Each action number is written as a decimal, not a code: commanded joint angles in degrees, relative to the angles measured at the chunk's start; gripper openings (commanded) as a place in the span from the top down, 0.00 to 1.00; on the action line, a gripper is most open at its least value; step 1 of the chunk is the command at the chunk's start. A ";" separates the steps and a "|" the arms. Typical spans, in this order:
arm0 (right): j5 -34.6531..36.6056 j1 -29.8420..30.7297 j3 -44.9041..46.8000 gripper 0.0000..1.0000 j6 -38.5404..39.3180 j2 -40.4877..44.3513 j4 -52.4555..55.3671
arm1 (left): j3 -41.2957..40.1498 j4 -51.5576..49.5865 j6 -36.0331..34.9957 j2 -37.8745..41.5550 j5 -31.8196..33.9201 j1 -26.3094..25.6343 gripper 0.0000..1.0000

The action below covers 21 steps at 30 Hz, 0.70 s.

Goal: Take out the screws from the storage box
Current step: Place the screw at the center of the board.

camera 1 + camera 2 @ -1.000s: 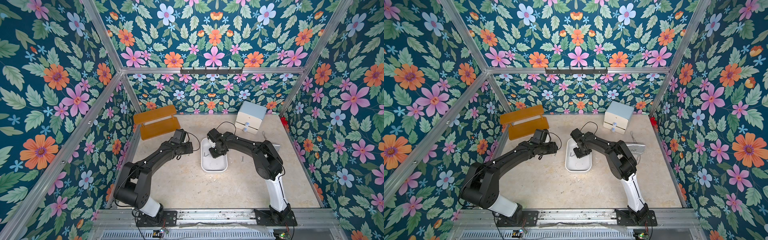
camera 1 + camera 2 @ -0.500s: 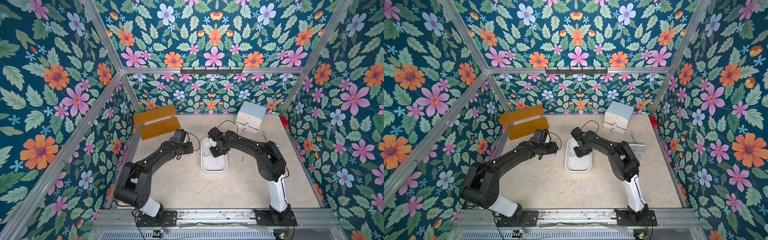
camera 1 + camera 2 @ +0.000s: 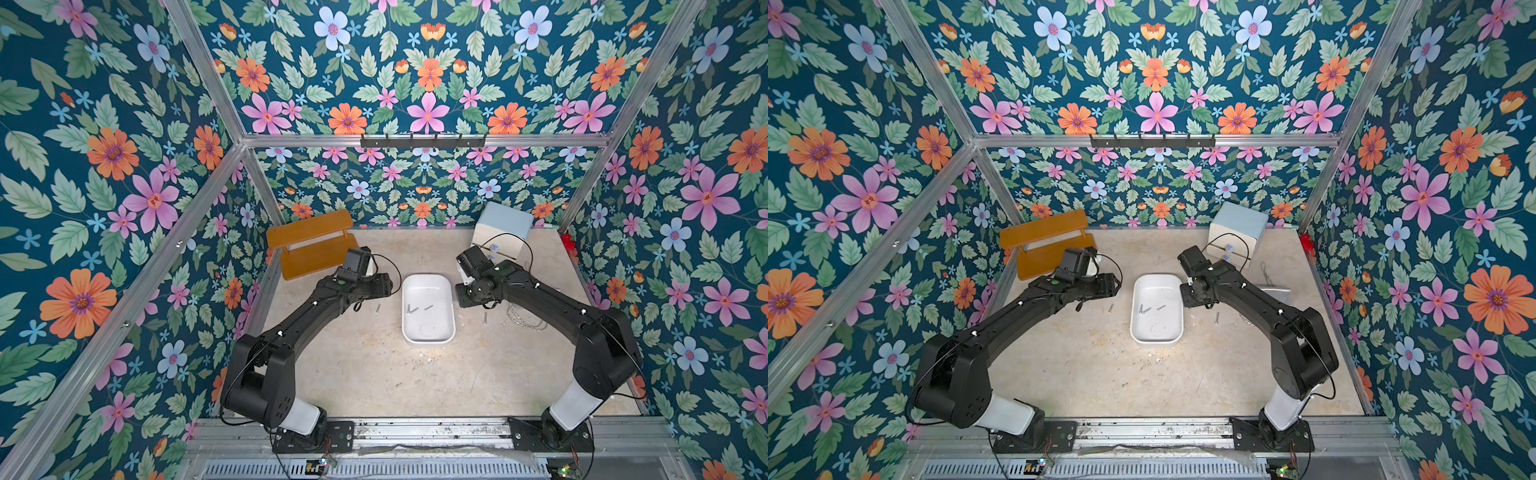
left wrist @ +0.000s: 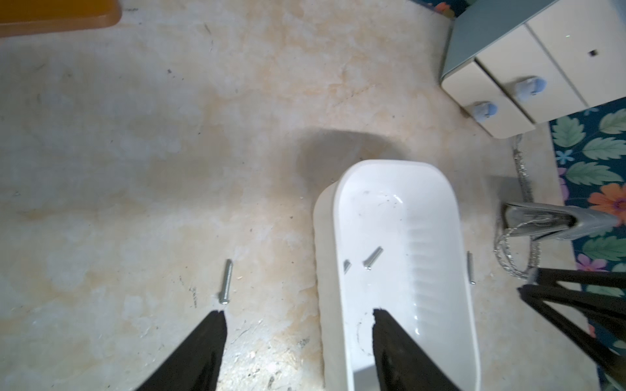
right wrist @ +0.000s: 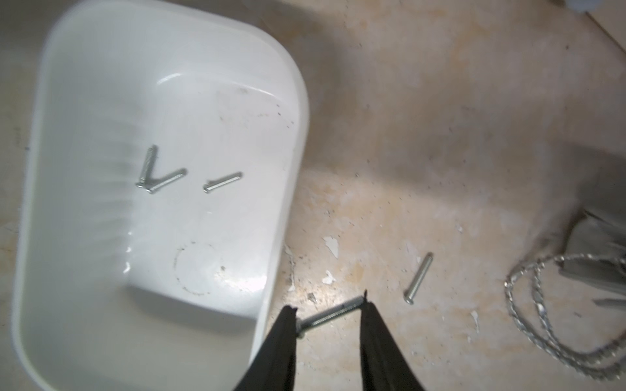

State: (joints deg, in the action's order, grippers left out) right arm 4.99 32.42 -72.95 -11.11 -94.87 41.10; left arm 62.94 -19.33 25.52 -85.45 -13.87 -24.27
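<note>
The white storage box (image 3: 428,332) sits mid-table between the two arms. Three screws (image 5: 166,181) lie on its floor. My right gripper (image 5: 330,313) hangs just off the box's right side, shut on a screw (image 5: 333,313) that spans lengthwise between its fingertips (image 5: 369,318). Another screw (image 5: 418,277) lies on the table right of the box. My left gripper (image 4: 298,312) is open with nothing in it, straddling the box's left wall (image 4: 325,270). A loose screw (image 4: 226,281) lies on the table just past its outer fingertip, left of the box (image 3: 378,308).
A silvery link chain (image 5: 559,321) and a silver purse (image 4: 555,223) lie right of the box. At the back right stands a white two-drawer cabinet (image 3: 500,232) with a light-blue top. An orange shelf (image 3: 311,245) is at the back left.
My right gripper has come out from over the box to its right side, carrying a screw. The left gripper's jaws have opened wider; the left arm has hardly moved.
</note>
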 commanded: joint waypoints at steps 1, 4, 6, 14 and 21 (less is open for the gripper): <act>2.23 -2.33 4.67 0.95 -3.88 2.82 -2.32 | 3.43 -3.13 -0.48 -0.03 -2.49 -2.20 0.25; 2.26 -4.48 8.10 0.94 -5.61 3.23 -3.65 | 5.88 -3.89 -0.40 -0.66 -2.64 -4.62 0.25; 2.62 -5.25 9.06 0.94 -6.41 2.34 -3.91 | 6.99 -4.05 -0.13 -1.03 -2.86 -5.87 0.25; 2.64 -6.61 8.61 0.95 -8.69 -5.89 -5.08 | 7.49 -4.06 0.40 -1.40 -2.70 -7.98 0.25; 0.91 -7.02 8.00 0.89 -9.37 -7.72 -6.10 | 6.43 -4.06 0.45 -1.08 -2.84 -8.25 0.25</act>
State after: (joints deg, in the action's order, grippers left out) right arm 6.31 25.36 -64.64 -19.62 -102.63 35.59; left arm 69.47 -23.18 25.54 -86.74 -16.49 -32.36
